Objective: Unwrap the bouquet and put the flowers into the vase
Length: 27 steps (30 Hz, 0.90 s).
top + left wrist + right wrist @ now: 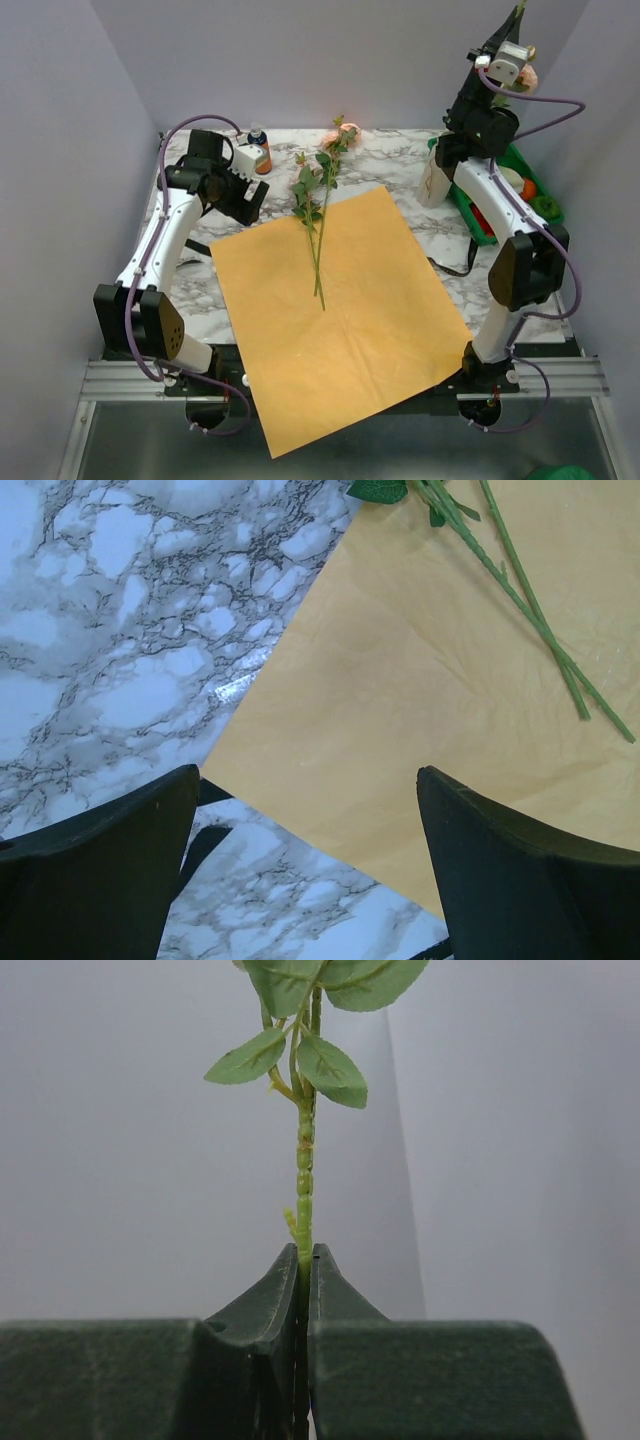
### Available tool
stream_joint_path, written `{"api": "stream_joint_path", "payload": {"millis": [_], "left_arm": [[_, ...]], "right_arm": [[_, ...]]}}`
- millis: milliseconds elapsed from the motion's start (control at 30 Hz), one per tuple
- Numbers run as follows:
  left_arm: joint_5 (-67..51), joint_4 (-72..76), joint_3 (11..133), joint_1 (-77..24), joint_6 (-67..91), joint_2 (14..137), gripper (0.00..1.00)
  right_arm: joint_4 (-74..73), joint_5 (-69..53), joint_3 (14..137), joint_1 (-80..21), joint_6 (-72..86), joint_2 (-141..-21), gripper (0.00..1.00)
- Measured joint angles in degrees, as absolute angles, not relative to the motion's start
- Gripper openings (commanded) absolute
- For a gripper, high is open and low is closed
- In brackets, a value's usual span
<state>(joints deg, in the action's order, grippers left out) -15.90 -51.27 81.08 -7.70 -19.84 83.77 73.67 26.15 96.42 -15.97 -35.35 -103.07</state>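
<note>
The orange paper sheet [340, 310] lies spread flat on the marble table. Two of the flowers [318, 235] lie across its far half, their pink heads pointing to the back; their stems [530, 610] also show in the left wrist view. My left gripper [245, 200] [307, 772] hangs open over the sheet's left corner with nothing in it. My right gripper [513, 22] [305, 1250] is raised high at the back right, shut on one flower's thin green stem [304, 1160], leaves above the fingers. The cream vase [432, 185] stands below it, partly hidden by the arm.
An orange bottle with a dark cap [260, 150] stands at the back left. A green basket [520, 165] holding colourful items sits at the right edge, just right of the vase. A black ribbon [452, 268] lies by the sheet's right edge.
</note>
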Motion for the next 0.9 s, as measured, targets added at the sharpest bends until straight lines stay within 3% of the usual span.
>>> {"api": "stream_joint_path", "payload": {"millis": [433, 900], "left_arm": [[-17.26, -54.33, 90.37, -3.46, -21.67, 91.24, 0.98], [-19.55, -55.66, 88.88, 0.75, -21.69, 93.34, 0.98]], "right_arm": [[73.54, 22.76, 102.87, -14.74, -42.85, -117.01, 0.01], [74.11, 20.47, 116.75, -10.39, -42.96, -121.12, 0.01]]}}
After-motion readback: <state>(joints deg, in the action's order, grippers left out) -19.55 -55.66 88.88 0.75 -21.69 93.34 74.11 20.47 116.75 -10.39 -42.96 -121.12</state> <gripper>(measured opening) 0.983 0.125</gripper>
